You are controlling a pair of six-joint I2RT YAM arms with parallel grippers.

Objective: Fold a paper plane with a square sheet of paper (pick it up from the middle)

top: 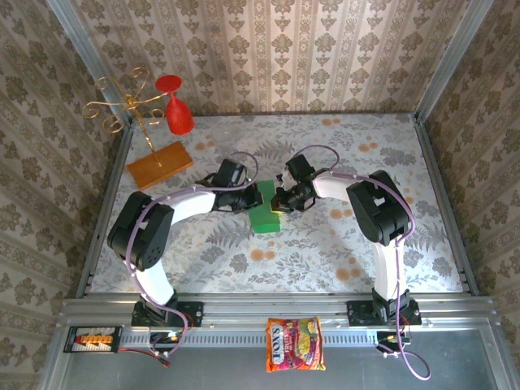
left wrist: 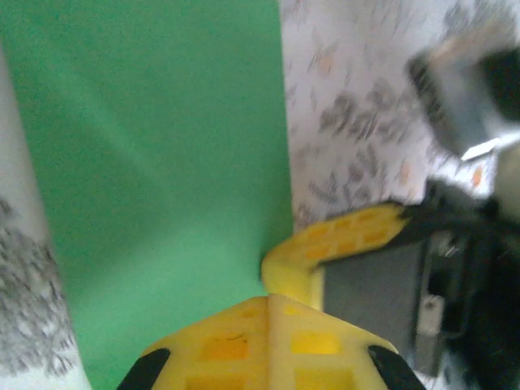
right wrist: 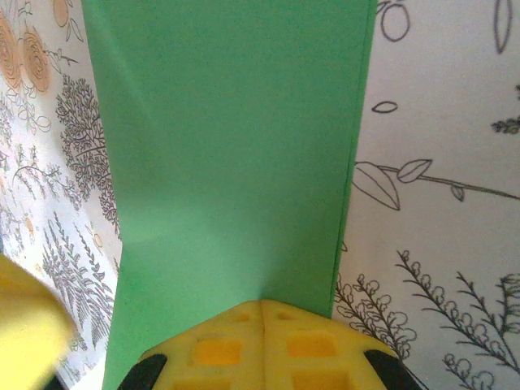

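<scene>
1. Square sheet of paper [top: 264, 221]: bright green and folded to a narrow upright rectangle. It lies, bent near its near end, at the centre of the floral table [top: 325, 260], between the two grippers.
2. Gold wire stand [top: 122, 101]: located at the far left corner. Its rod rises from the orange-brown board [top: 159, 164], which lies on the table.
3. Red glass [top: 175, 110]: hangs bowl-down and tilted on the right side of the stand.
4. Left gripper [top: 253, 201]: reaches in from the left and sits at the left long edge of the square sheet of paper.
   - In the left wrist view, the left gripper [left wrist: 268, 313] has its yellow fingers clenched, pads meeting along one seam.
   - The tips are at the left part of the green sheet [left wrist: 162, 162], midway along its length. Whether paper is pinched between them cannot be told.
   - A yellow finger of the other arm [left wrist: 341, 240] lies just beside them, on the right.
5. Right gripper [top: 279, 201]: reaches in from the right, at the right long edge of the sheet, opposite the left gripper and near it.
   - In the right wrist view, the right gripper [right wrist: 262, 317] is likewise clenched, fingers pressed together.
   - The tips meet the sheet [right wrist: 236, 146] at its right part. A pinch cannot be confirmed.
6. Snack packet [top: 294, 344]: red-yellow, lying on the metal rail at the near edge, between the arm bases.
</scene>
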